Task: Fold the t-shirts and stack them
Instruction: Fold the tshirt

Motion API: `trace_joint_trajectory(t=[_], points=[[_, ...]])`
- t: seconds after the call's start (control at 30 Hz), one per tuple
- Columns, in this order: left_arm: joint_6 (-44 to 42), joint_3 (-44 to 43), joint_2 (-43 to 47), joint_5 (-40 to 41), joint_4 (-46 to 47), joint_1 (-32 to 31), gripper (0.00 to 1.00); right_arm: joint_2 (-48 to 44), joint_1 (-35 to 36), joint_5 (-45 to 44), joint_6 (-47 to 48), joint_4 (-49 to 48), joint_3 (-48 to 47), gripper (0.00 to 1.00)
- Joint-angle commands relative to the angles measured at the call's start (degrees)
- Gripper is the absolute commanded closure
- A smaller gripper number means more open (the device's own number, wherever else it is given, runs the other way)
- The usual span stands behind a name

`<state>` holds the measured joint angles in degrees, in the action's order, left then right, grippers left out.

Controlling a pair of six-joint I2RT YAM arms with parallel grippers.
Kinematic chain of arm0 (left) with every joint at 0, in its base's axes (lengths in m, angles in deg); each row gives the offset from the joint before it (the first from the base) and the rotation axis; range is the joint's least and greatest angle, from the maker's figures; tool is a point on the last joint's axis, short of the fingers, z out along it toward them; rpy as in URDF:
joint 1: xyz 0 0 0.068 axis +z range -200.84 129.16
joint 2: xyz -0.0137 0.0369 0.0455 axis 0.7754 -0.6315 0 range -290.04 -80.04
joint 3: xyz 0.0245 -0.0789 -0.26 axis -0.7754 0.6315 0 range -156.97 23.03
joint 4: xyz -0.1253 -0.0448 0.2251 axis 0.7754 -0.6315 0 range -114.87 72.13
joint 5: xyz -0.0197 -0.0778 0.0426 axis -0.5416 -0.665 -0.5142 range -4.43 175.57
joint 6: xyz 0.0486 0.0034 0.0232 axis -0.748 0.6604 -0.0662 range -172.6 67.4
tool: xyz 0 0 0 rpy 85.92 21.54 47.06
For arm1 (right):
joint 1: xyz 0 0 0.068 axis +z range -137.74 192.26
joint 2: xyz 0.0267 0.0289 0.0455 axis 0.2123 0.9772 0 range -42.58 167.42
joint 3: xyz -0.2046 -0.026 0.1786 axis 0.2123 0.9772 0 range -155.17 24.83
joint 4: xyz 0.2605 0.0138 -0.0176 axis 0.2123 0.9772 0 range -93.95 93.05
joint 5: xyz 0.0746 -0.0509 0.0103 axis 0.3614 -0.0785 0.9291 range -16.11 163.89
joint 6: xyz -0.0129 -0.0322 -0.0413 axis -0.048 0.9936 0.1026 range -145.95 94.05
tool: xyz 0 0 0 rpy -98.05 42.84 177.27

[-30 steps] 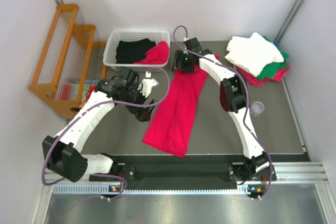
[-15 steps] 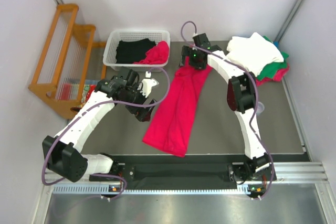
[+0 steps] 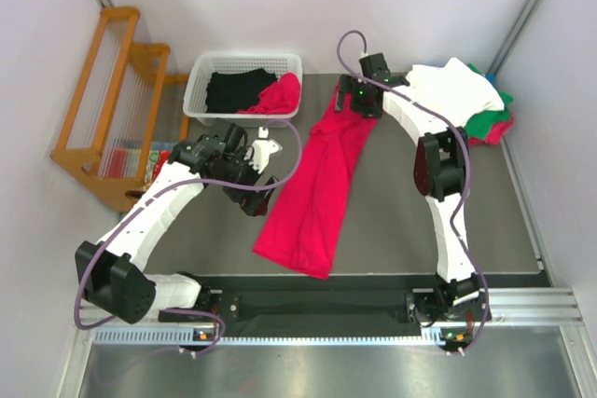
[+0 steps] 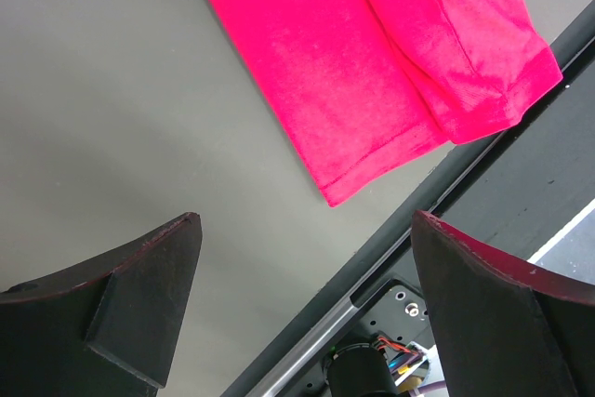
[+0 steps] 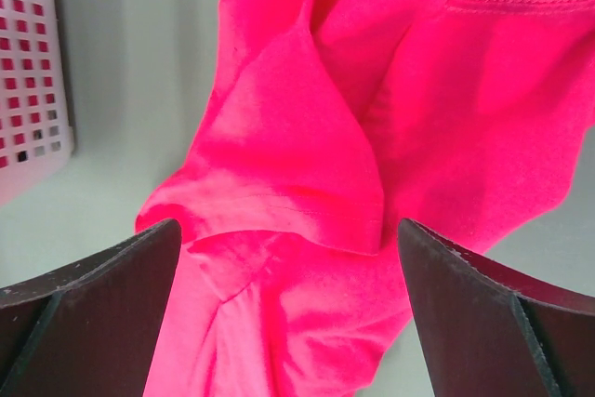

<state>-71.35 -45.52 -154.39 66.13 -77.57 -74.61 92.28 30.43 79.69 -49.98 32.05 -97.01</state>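
Below the right gripper (image 5: 288, 323), jaws wide and holding nothing, red t-shirt (image 3: 322, 184) spread lengthwise on the table, white basket (image 3: 201, 90) to its left, folded stack (image 3: 457, 104) opposite, left gripper (image 4: 307, 313) wide too, beside the shirt's hem

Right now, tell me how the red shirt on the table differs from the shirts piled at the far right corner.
The red shirt lies alone, stretched long across the table; the pile is several shirts stacked. The red shirt is loosely bunched at its far end, while the pile looks folded compact. The pile shows white over green and red; the other is one colour. Neither is held.
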Motion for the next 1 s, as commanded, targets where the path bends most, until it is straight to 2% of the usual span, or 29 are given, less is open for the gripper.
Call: trace_joint_trajectory(t=[0.0,0.33,0.4,0.43,0.53,0.7,0.73,0.8,0.83,0.87,0.97], points=[[-0.1,0.2,1.2,-0.3,0.8,-0.2,0.01,1.1,-0.4,0.0,0.8,-1.8,0.4,0.0],[0.1,1.1,1.9,0.2,0.8,-0.2,0.01,4.8,-2.3,2.7,1.0,-2.5,-2.2,0.0],[0.2,1.4,2.0,0.2,1.1,-0.2,0.01,5.2,-2.6,2.8,1.1,-2.8,-2.6,0.05],[0.2,1.5,2.2,0.3,1.2,-0.2,0.01,5.3,-2.7,3.2,1.2,-2.8,-2.8,0.16],[0.3,1.8,2.2,0.2,1.3,-0.1,0.01,5.8,-3.1,3.6,1.1,-2.3,-3.8,0.36],[0.5,2.3,2.3,0.1,1.6,-0.1,0.01,5.2,-3.1,3.3,1.4,-2.0,-3.6,0.45],[0.4,2.3,2.4,0.0,1.6,-0.1,0.01,5.2,-3.1,3.3,1.4,-1.8,-3.5,0.51],[0.4,2.3,2.5,0.0,1.7,-0.1,0.01,5.0,-3.2,3.2,1.4,-1.7,-3.6,0.56],[0.4,2.3,2.4,0.1,1.8,-0.1,0.01,4.9,-3.1,3.2,1.4,-1.6,-3.5,0.66],[0.4,2.3,2.5,0.2,1.7,-0.1,0.01,4.8,-3.2,3.2,1.5,-1.6,-3.6,0.71],[0.4,2.5,2.5,0.3,1.8,-0.1,0.01,4.4,-3.2,3.0,1.4,-1.3,-3.5,0.79]])
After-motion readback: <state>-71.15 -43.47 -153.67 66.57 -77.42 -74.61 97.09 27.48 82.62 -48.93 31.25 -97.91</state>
